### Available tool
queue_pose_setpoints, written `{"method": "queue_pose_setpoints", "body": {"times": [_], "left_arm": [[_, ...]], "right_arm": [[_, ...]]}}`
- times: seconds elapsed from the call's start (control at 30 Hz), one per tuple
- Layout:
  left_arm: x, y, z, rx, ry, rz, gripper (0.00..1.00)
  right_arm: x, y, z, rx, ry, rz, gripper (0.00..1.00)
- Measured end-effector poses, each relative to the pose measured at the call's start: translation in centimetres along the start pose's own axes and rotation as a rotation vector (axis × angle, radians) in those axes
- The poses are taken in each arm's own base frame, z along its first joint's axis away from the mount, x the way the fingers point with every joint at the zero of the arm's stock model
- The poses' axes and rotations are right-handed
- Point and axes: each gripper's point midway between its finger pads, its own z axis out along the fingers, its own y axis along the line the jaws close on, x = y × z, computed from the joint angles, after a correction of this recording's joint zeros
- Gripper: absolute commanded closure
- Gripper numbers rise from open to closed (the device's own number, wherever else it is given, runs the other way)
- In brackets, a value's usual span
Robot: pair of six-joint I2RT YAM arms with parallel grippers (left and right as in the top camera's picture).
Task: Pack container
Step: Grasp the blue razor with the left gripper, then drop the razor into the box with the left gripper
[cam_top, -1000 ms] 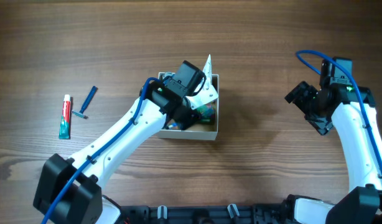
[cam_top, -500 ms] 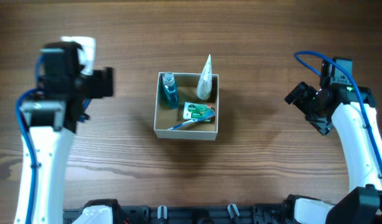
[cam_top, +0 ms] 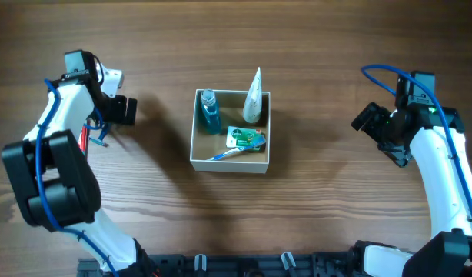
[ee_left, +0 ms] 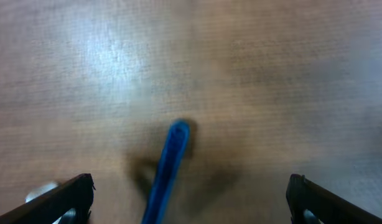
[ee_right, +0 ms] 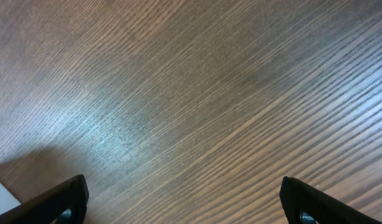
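- Container [cam_top: 229, 165] – square open-top box, white walls and tan inside, mid-counter [cam_top: 320, 46], between the two arms and well apart from both.
- Inside it: teal bottle [cam_top: 210, 112] in the far-left corner; white tube [cam_top: 253, 98] in the far-right corner, its tip above the rim; green packet [cam_top: 245, 138] lying flat toward the right wall; toothbrush [cam_top: 227, 154] lying aslant along the near side.
- Left gripper [ee_left: 190, 198] – at the far left of the counter, pointing down. Jaws spread wide, holding nothing. A blue handle [ee_left: 169, 167] lies on the wood below, between the two fingertips and touching neither; the view is blurred.
- Right gripper [ee_right: 185, 202] – at the right of the counter, over bare wood grain. Jaws wide open, nothing between them.
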Motion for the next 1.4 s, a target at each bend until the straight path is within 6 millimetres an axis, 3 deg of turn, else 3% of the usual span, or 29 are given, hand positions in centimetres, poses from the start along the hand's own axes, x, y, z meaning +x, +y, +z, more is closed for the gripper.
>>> {"method": "queue_pose_setpoints", "body": {"times": [0.13, 0.17, 0.3, 0.53, 0.77, 1.03, 1.1, 1.2, 1.27, 1.33, 1.4], "left_arm": [[0.2, -0.3, 1.5, 0.018, 0.014, 0.003, 0.03], [0.3, -0.5, 1.9, 0.033, 0.020, 0.004, 0.10], [0.5, -1.0, 2.0, 0.060, 0.032, 0.008, 0.55], [1.2, -1.2, 1.8, 0.069, 0.064, -0.008, 0.81], [1.3, -1.2, 1.8, 0.068, 0.069, -0.035, 0.96], [1.9, -1.6, 1.1, 0.077, 0.098, -0.067, 0.96], [1.1, -2.3, -1.1, 0.073, 0.065, -0.050, 0.96], [-2.4, -4.5, -8.9, 0.039, -0.136, 0.025, 0.96], [-4.4, -7.9, -15.6, 0.040, -0.305, 0.116, 0.96], [-4.3, -11.7, -19.9, 0.070, -0.398, 0.208, 0.96], [-3.2, -15.4, -22.3, 0.115, -0.431, 0.305, 0.96]], "right_arm": [[0.1, 0.0, 0.0, 0.001, 0.003, -0.012, 0.00], [0.1, 0.0, 0.0, 0.002, 0.003, -0.014, 0.00], [0.1, -0.1, 0.0, 0.003, 0.004, -0.015, 0.00], [0.2, -0.2, 0.0, 0.006, 0.010, -0.018, 0.00], [0.3, -0.2, 0.0, 0.008, 0.014, -0.031, 0.00], [0.5, -0.3, 0.0, 0.013, 0.020, -0.034, 0.00], [0.5, -0.3, 0.0, 0.014, 0.022, -0.034, 0.00], [0.6, -0.4, 0.0, 0.015, 0.026, -0.034, 0.00], [0.6, -0.4, 0.0, 0.016, 0.026, -0.034, 0.00], [0.6, -0.4, 0.0, 0.015, 0.025, -0.034, 0.00], [0.6, -0.4, 0.0, 0.015, 0.025, -0.034, 0.00]]}}
